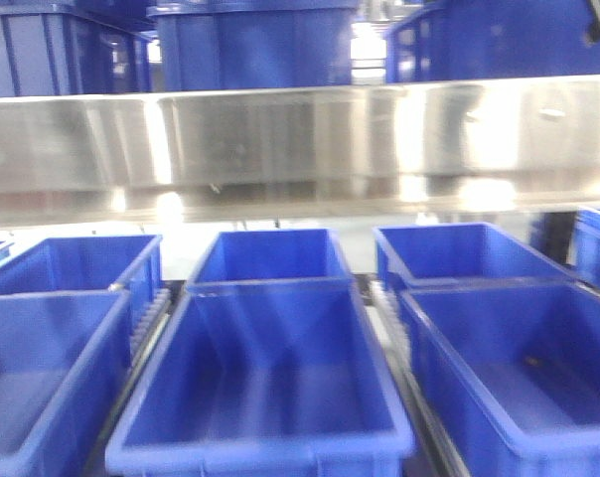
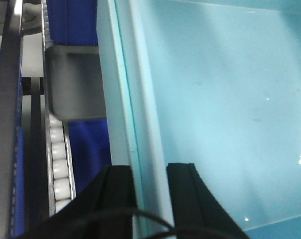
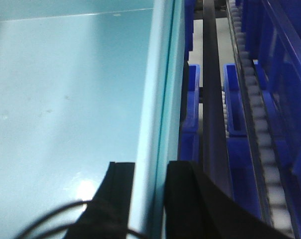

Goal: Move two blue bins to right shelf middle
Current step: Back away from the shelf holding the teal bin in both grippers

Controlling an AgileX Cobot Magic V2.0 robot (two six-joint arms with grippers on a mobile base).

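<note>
Looking from the front, a big blue bin (image 1: 260,388) sits in the middle of the shelf, closest to the camera. It is open on top and empty, with a thick rim. Other bins (image 1: 52,348) sit beside it and behind it. A shiny steel beam (image 1: 300,139) goes across above them, and top bins (image 1: 250,45) stand over it.

From the left wrist, the bin looks pale blue in the bright light. The left gripper (image 2: 151,172) points along the bin's left wall (image 2: 140,99). One black finger is outside and one is inside, and the jaws squeeze the wall between them. White rollers (image 2: 58,164) run in a row just beside the bin, next to a grey rail (image 2: 6,124).

From the right wrist, the right gripper (image 3: 151,167) sits over the bin's right wall (image 3: 158,89) the same way. Its jaws press on the wall from both sides. A dark bar (image 3: 210,99) and another roller row (image 3: 260,129) run beside it, with other bins close by.
</note>
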